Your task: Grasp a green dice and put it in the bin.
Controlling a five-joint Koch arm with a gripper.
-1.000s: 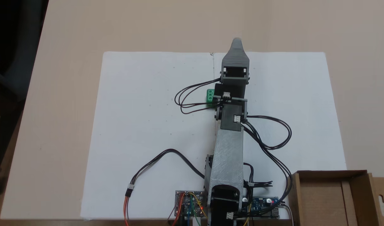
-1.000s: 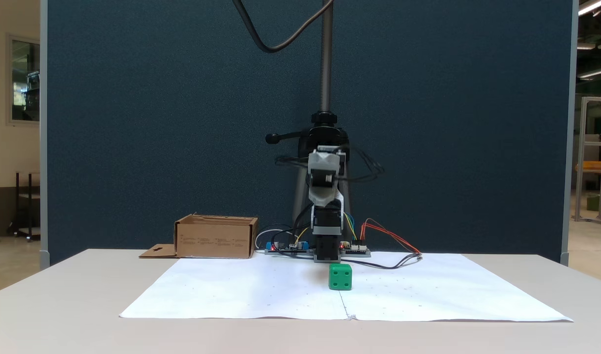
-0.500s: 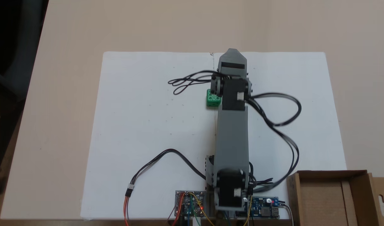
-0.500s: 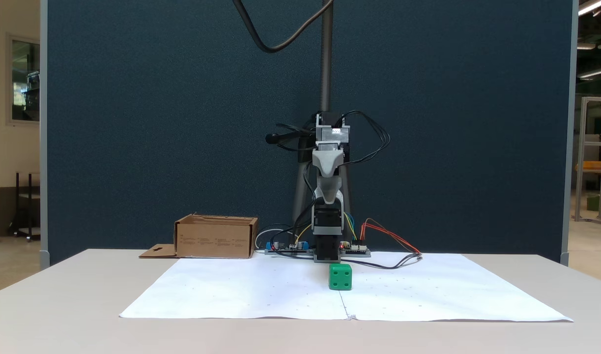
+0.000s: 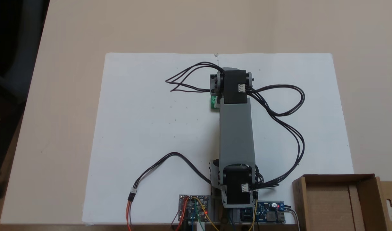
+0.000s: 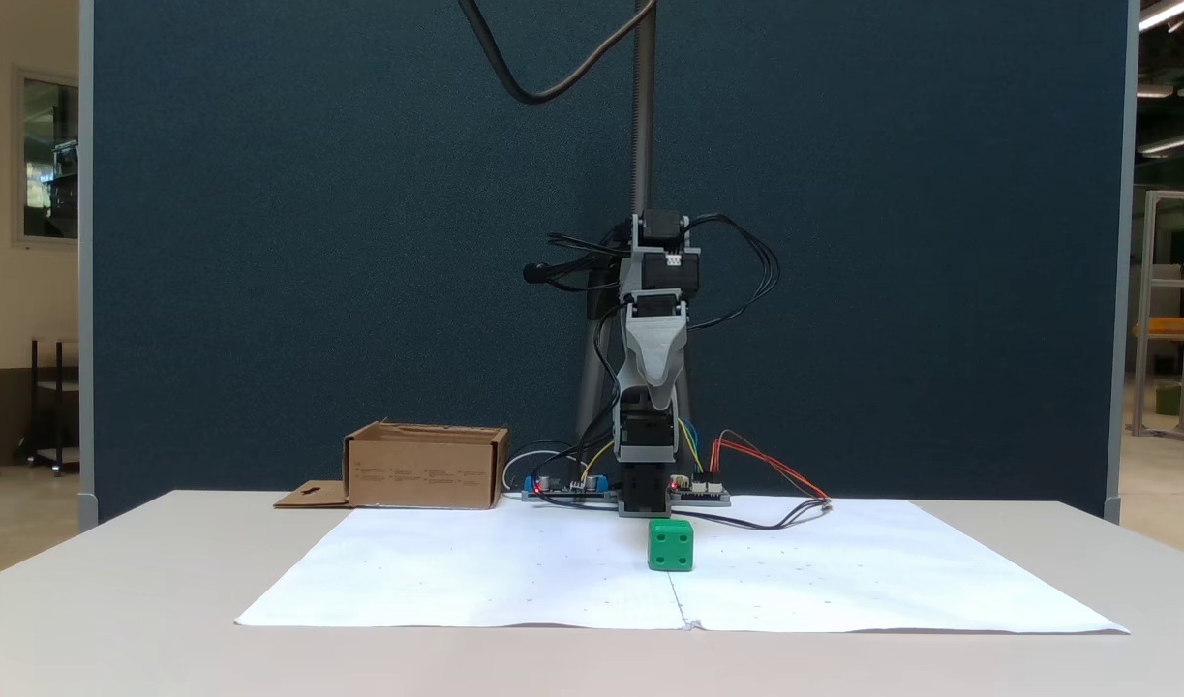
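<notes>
The gripper [image 6: 656,399] points down, high above the green dice [image 6: 671,544]; it holds nothing. The bin [image 6: 425,467] sits at three o'clock.

Glossy plastic green dice [image 6: 671,544]; matt corrugated cardboard bin [image 6: 425,468].

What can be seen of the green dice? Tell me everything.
The green dice is a small bright green cube, plastic by its look, with rounded edges and recessed pips of the same green. It sits flat on the white paper sheet, near the sheet's centre seam, in front of the arm's base. Nothing grips it; the gripper hangs above it, pointing down. From above, the arm's wrist covers most of it.
</notes>
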